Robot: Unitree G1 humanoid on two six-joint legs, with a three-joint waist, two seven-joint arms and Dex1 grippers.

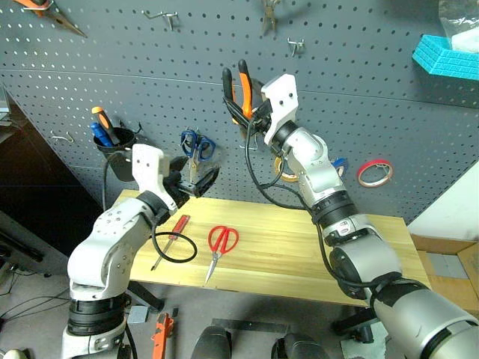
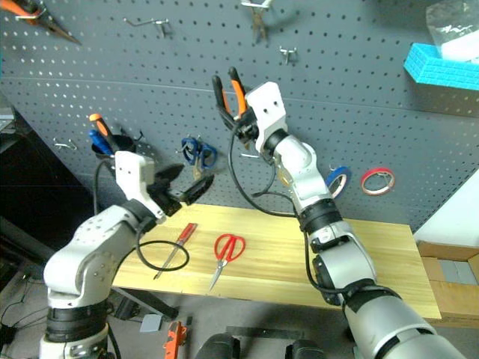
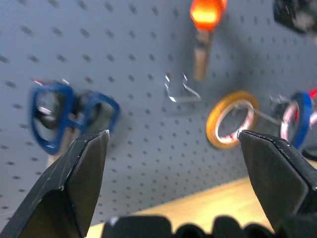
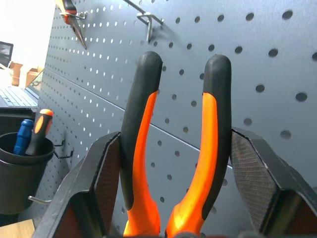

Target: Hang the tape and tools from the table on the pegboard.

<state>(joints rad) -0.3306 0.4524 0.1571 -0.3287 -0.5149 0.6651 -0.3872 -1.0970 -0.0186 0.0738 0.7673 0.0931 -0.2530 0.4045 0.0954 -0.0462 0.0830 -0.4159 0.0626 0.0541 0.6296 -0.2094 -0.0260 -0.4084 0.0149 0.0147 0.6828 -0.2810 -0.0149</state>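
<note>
Right wrist view shows the orange-and-black-handled pliers (image 4: 173,148) pinched between the two black fingers of the right gripper (image 1: 251,112), handles pointing up and spread in a narrow V against the pegboard (image 1: 359,97). I judge them stiff and fairly heavy for their size, with rubbery sleeves that should not slip; the hold low on the handles leaves the fork between them free to drop over a hook (image 4: 148,22). On the worktop (image 1: 299,254) lie the red-handled scissors (image 1: 221,243) and, near them, the slim red-handled tool (image 1: 174,233), both light and rigid, the scissors best taken at the pivot. The blue tape (image 2: 337,179) already hangs on the pegboard beside the red tape ring (image 2: 376,181). The left gripper (image 1: 194,182) hovers empty, fingers spread wide, above the worktop's far edge.
</note>
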